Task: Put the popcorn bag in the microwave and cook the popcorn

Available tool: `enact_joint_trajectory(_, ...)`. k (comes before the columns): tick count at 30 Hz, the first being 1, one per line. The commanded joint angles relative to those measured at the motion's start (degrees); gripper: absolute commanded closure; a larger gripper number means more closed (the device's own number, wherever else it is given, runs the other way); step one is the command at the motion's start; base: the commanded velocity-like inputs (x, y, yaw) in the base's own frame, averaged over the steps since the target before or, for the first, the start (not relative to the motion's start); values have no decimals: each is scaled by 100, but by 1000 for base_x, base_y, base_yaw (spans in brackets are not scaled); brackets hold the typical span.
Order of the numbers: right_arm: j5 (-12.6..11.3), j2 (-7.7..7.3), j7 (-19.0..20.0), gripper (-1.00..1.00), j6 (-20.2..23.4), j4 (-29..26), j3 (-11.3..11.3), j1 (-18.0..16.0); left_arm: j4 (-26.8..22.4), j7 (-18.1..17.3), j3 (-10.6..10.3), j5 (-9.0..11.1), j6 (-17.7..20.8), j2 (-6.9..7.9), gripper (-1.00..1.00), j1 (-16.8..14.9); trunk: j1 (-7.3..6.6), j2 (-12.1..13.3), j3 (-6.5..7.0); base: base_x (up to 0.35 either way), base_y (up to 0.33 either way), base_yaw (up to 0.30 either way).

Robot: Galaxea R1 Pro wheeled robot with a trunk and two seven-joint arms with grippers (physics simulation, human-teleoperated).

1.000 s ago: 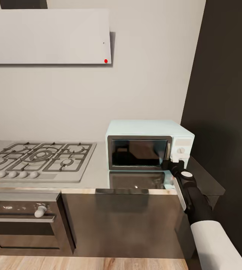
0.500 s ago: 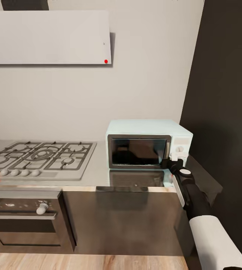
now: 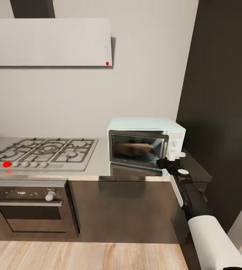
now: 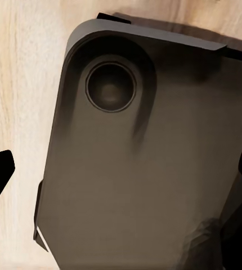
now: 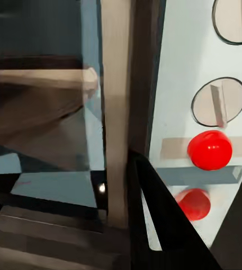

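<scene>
Right arm [image 3: 196,202] outstretched at microwave [image 3: 145,144] (door side)

A steel hob [image 3: 42,152] lay at the left, red dot [image 3: 7,164] beside its knobs. Under it sat an oven [image 3: 27,210] with a white knob [image 3: 50,195]. A white hood [image 3: 47,42] hung above. A dark panel [image 3: 222,105] stood right.

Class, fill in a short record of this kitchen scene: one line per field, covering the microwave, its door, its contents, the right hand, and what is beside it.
microwave: on the countertop, beside a dark wall
door: looks slightly ajar
contents: tan shape in the door glass is a reflection; no popcorn bag seen
right hand: at the door's knob-side edge; grip unclear
panel: two white knobs, red dot
hob: left of the microwave
</scene>
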Motion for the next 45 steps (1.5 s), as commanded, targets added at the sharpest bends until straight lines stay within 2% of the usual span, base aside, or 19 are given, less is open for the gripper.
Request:
enact_joint_trajectory(1,53,-2,0,100,34,6,-40,-1,-3,-1,-14,26,-16,-1,-100,0,0,-3,-8,0,0,0)
enact_joint_trajectory(9,-305,-54,-12,100,25,8,36,-1,-2,-2,-22,14,-17,-1,-100,-1,0,-3,-8,-68,0,0)
enact_joint_trajectory(17,-525,-55,-139,100,26,4,270,-1,-2,-3,-18,23,-17,-1,-100,-1,0,-3,-8,-151,0,0)
enact_joint_trajectory(18,244,-55,-6,100,27,5,-44,-1,-2,-2,-15,23,-17,-1,-100,-1,0,-3,-8,-18,0,0)
enact_joint_trajectory(30,250,-53,15,100,25,7,-47,-1,-2,-2,-12,23,-17,-1,-100,-1,0,-3,-8,-1,0,0)
enact_joint_trajectory(31,246,-54,13,-100,23,5,-48,-1,-2,0,-12,23,-17,-1,-100,-1,0,-3,-8,0,0,0)
enact_joint_trajectory(45,234,-84,115,-100,133,-67,-17,7,-2,-1,-9,23,-17,-1,-100,-1,0,-3,-8,0,0,0)
